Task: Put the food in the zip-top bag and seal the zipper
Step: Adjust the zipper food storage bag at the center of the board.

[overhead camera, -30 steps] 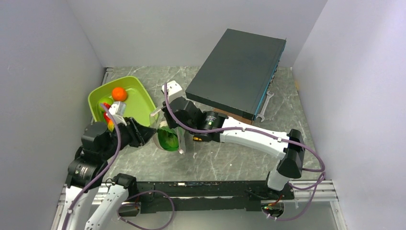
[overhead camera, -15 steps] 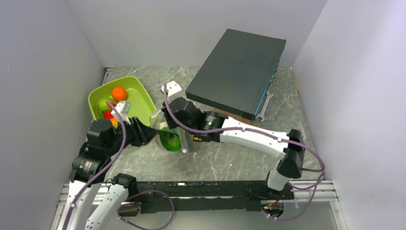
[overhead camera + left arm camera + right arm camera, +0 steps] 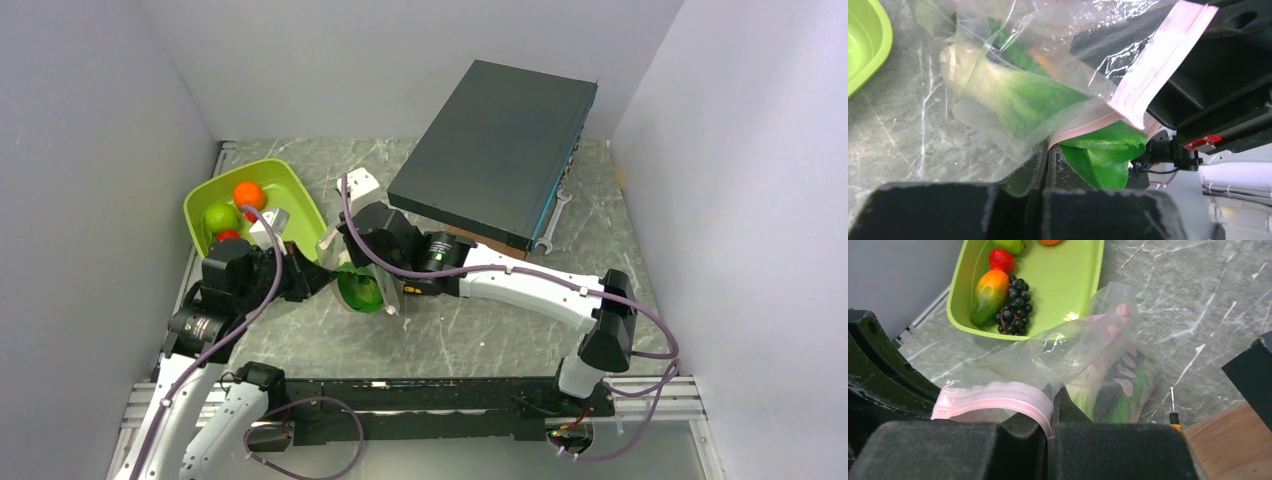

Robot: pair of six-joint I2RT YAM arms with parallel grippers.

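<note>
The clear zip-top bag (image 3: 358, 288) hangs between both grippers with leafy greens (image 3: 1048, 107) inside; part of the greens sticks out at the mouth. My left gripper (image 3: 1048, 150) is shut on the bag's pink zipper (image 3: 1158, 60) at one end. My right gripper (image 3: 1053, 412) is shut on the zipper (image 3: 998, 395) at the other end, and the bag (image 3: 1098, 360) droops below it. The lime tray (image 3: 290, 200) holds an orange fruit (image 3: 249, 195), a green apple (image 3: 220, 217), a red fruit (image 3: 1001, 260), a yellow-red fruit (image 3: 988, 290) and black grapes (image 3: 1015, 305).
A dark flat box (image 3: 495, 150) leans over the table's back right. A wrench (image 3: 552, 222) lies beside it. An orange-and-black screwdriver (image 3: 1173, 412) lies near the bag by a wooden block (image 3: 1233, 440). The grey side walls stand close.
My left arm has lowered a little and turned slightly, uncovering the green apple. The bag has shifted slightly right and bunched up. The right arm has barely moved.
</note>
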